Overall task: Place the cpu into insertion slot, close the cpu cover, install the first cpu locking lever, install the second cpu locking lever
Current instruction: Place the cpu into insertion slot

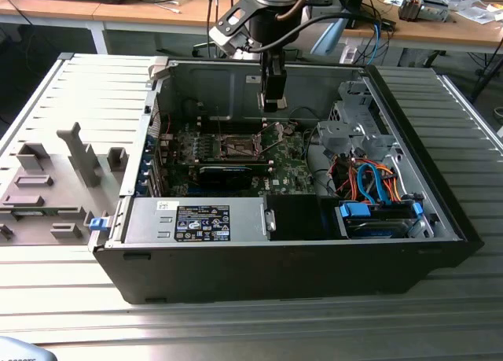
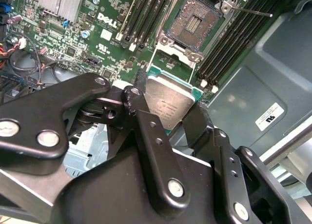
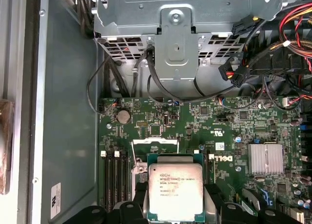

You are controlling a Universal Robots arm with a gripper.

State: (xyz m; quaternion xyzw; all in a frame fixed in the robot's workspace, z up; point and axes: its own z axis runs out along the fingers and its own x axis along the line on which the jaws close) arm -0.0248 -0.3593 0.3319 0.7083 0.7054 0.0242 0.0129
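**Silver-grey cpu (image 2: 168,104) held clear of bare insertion slot (image 2: 197,21)**

Black tool (image 2: 168,117) pinches the cpu by two opposite edges, above the green motherboard (image 3: 219,131) inside the computer case (image 1: 409,141) on the ribbed worktop (image 1: 236,329). The insertion slot's dark centre is exposed, apart from the cpu. The cpu cover (image 3: 156,141) stands raised just beside the cpu. Print marks the cpu's top. A white sticker (image 2: 269,117) sits on the case wall.

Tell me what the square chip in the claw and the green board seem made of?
The cpu: top looks like matte silver-grey metal with a dull sheen; its green rim is likely laminate. The motherboard: green lacquered circuit laminate, probably, given the soldered parts.
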